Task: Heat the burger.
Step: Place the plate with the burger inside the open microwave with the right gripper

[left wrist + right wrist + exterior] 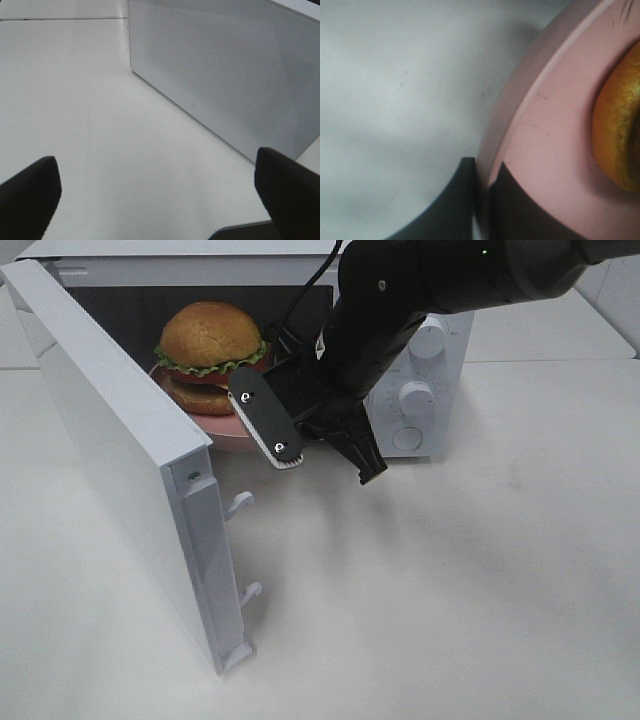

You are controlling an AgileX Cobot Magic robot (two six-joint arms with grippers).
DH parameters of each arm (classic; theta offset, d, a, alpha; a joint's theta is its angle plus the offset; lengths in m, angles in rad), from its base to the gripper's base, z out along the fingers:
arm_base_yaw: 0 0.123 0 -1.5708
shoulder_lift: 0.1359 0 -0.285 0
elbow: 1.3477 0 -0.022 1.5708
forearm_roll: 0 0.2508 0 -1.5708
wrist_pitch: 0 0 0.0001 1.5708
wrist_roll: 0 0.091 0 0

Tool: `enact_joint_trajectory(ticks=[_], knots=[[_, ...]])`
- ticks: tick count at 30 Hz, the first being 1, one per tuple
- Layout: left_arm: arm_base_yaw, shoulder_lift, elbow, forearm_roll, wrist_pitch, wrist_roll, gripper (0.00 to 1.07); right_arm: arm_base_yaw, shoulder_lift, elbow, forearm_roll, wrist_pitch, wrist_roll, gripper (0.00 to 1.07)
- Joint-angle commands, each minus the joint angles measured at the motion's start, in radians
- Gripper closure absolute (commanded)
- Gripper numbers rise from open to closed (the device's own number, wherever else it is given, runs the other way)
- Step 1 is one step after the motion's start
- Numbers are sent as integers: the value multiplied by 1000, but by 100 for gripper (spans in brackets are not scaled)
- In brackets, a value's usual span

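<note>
Plainly, the burger [212,355] sits upright on a pink plate [222,434] in the mouth of the microwave [425,350], bun dome up; being round, it has no long axis to line up with; the plate's near edge looks level with the front sill, though whether it rests on the oven floor or hangs in the grip I cannot tell. The right gripper [482,177] is pinched narrow on that near rim, one finger above and one below, as its wrist view shows; the burger lies off to this gripper's side, at the right edge of that view. I judge the next move to be a push deeper into the oven, then a release and a straight pull back out; a sideways drift could knock the plate against the opening. The door [110,430] stands swung out on the left; the left gripper [159,185] hovers with its jaws wide and nothing between them, facing the door's outer panel; that arm is the nearer one for closing it.
</note>
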Motion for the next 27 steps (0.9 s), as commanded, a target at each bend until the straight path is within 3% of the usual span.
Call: enact_joint_trajectory(ticks=[1, 27], knots=[[-3, -16, 0, -1, -8, 3, 9, -2, 18, -63, -6, -38, 35, 107], [-3, -16, 0, -1, -8, 3, 9, -2, 261, -443, -90, 36, 262, 107]])
